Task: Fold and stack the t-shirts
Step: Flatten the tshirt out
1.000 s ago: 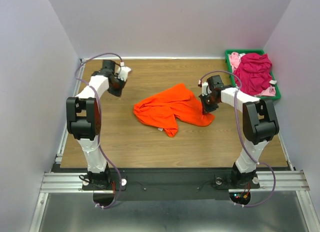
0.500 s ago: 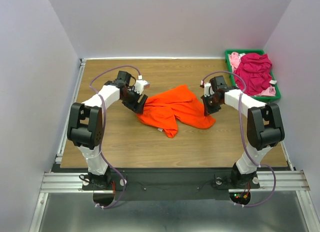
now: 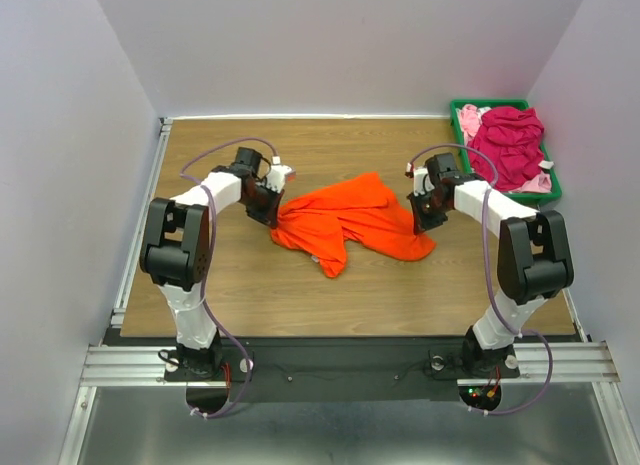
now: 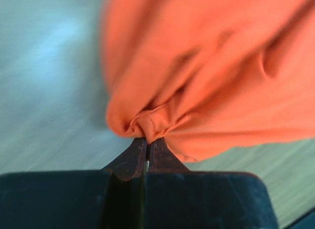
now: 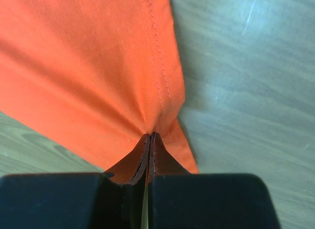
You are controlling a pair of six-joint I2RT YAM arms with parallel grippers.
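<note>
A bright orange t-shirt (image 3: 345, 220) lies crumpled in the middle of the wooden table. My left gripper (image 3: 272, 215) is shut on a bunched fold at its left edge (image 4: 147, 125). At the shirt's right edge, my right gripper (image 3: 422, 220) is shut on a stitched hem (image 5: 157, 115). In the left wrist view the orange cloth (image 4: 216, 66) fills the upper right; in the right wrist view it (image 5: 83, 71) fills the left. A magenta t-shirt (image 3: 508, 143) and a pale pink t-shirt (image 3: 468, 118) lie heaped in the bin at the back right.
The green plastic bin (image 3: 553, 184) stands at the table's back right corner, close to the right arm's elbow. Purple walls close in the table on three sides. Bare wood (image 3: 250, 285) shows in front of the orange shirt.
My left arm swung in from the back left to the shirt's left edge, opened, and closed on a fold of it. The right gripper kept its hold and shifted slightly right.
</note>
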